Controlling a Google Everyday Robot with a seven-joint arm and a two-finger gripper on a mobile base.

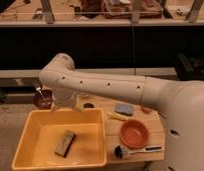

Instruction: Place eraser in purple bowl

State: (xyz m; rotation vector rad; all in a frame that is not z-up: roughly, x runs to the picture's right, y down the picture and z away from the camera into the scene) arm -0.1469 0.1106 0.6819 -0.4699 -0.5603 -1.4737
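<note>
In the yellow tub (26, 142) lies one eraser (65, 143) (one purple bowl (43, 102) beyond), hand (59, 103) spread wide by its rim.

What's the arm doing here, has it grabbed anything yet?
Not yet. The arm reaches across from the right and bends down, with its gripper open and empty at the back edge of the yellow tub. The eraser lies untouched on the tub floor. The purple bowl sits behind the tub, just left of the gripper.
</note>
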